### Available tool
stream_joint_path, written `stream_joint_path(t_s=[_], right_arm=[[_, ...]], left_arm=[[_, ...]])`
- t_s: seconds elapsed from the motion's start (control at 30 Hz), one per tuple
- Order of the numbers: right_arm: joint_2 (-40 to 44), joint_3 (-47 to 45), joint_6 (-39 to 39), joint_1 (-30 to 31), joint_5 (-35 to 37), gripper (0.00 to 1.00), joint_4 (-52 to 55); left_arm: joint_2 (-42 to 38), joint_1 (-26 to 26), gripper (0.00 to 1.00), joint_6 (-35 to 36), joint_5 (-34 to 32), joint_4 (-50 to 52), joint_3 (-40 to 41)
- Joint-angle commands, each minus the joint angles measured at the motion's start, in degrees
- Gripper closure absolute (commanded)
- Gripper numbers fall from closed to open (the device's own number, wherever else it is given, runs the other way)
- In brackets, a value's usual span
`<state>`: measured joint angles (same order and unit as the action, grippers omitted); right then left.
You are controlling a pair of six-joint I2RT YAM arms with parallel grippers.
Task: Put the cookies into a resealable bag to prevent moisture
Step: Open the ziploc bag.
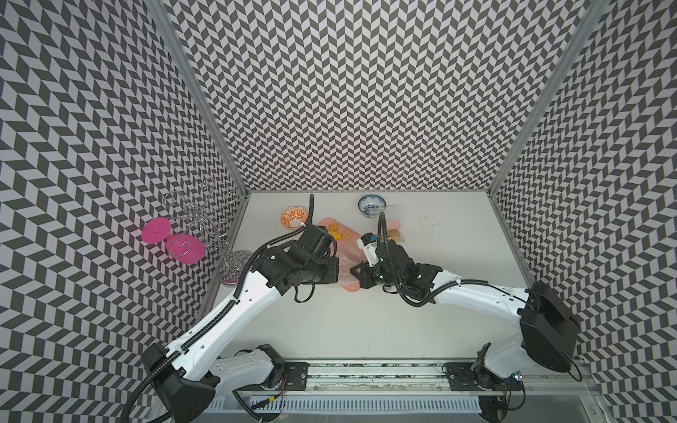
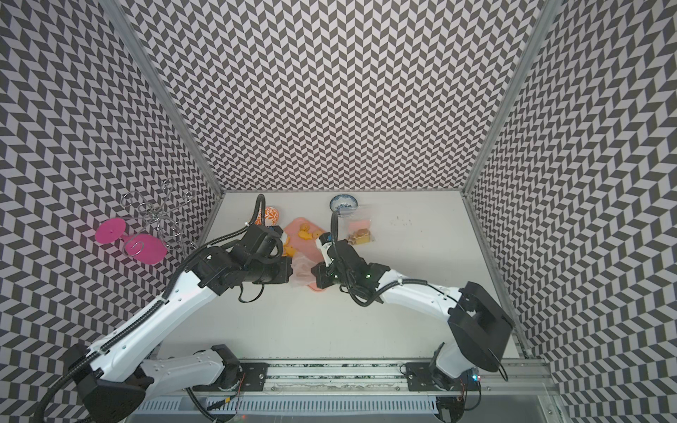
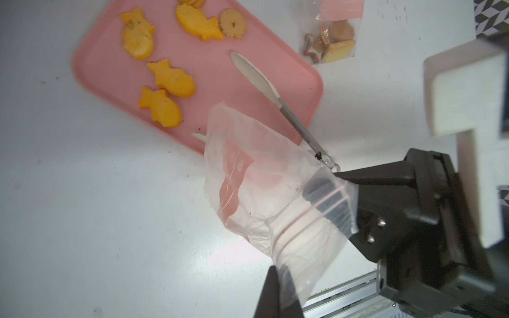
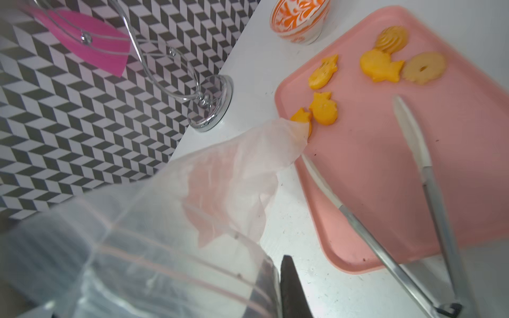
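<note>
The pale grey tabletop (image 1: 366, 329) carries everything below both pincers. A chrome wire stand with two magenta discs (image 1: 205, 227) stands at its edge, well out on the left pincer's outer side.

A rounded pink plastic tray (image 3: 209, 71) lies flat just beyond the pincer tips, its near corner reaching under the gap between them.

The clear resealable plastic bag (image 3: 261, 170), with a red printed patch and pink zip lines, hangs between the two pincers. Its crumpled bottom sags toward the tray's near edge; whether it touches there cannot be told. The left pincer (image 3: 276, 275) is clenched on one side of the bag's zip rim. The right pincer (image 3: 325, 183) faces it, clamped on the opposite side, one finger showing dark through the plastic.

Long metal tongs with white tips (image 3: 264, 88) lie spread across the tray, their hinge end off it, just beside the right pincer's tip.

An orange-patterned bowl (image 4: 300, 19) sits past the tray's far end, ahead of the left pincer. A small second clear bag of brown and yellow biscuits (image 3: 330, 38) lies on the tabletop ahead of the right pincer, beside the tray.

The cookies (image 3: 172, 79), four yellow-orange fish shapes and two round ones, lie loose on the tray's far half, ahead of both pincers and outside the held bag.
</note>
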<state>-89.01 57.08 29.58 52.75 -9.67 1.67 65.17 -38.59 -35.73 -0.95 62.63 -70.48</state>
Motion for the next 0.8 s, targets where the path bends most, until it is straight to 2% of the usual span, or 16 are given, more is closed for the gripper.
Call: stream_joint_path(t_s=[0.0,0.3,0.43,0.6,0.77], right_arm=[[-2.39,1.46,-1.27,0.95,-4.81,0.92,-5.20],[-10.29,2.01,-5.48,2.74,-6.41,0.90,-8.75],[-13.21,1.34,-6.60,2.79,-8.32,0.89,-10.96],[-16.48,2.13,-8.66,2.88,-9.07,0.87,-13.01],[-18.48,2.45,-10.94,2.75,-9.27,0.85,-13.95]], left_arm=[[-1.99,2.31,1.00,-2.13,-5.00,8.68,0.49],[-2.51,7.10,1.00,-0.16,-4.01,3.56,14.01],[-2.49,9.28,1.00,1.15,-2.59,2.43,13.58],[-2.86,11.50,1.00,3.14,1.02,-0.15,14.87],[-3.11,17.82,1.00,7.08,8.69,-6.74,20.42]])
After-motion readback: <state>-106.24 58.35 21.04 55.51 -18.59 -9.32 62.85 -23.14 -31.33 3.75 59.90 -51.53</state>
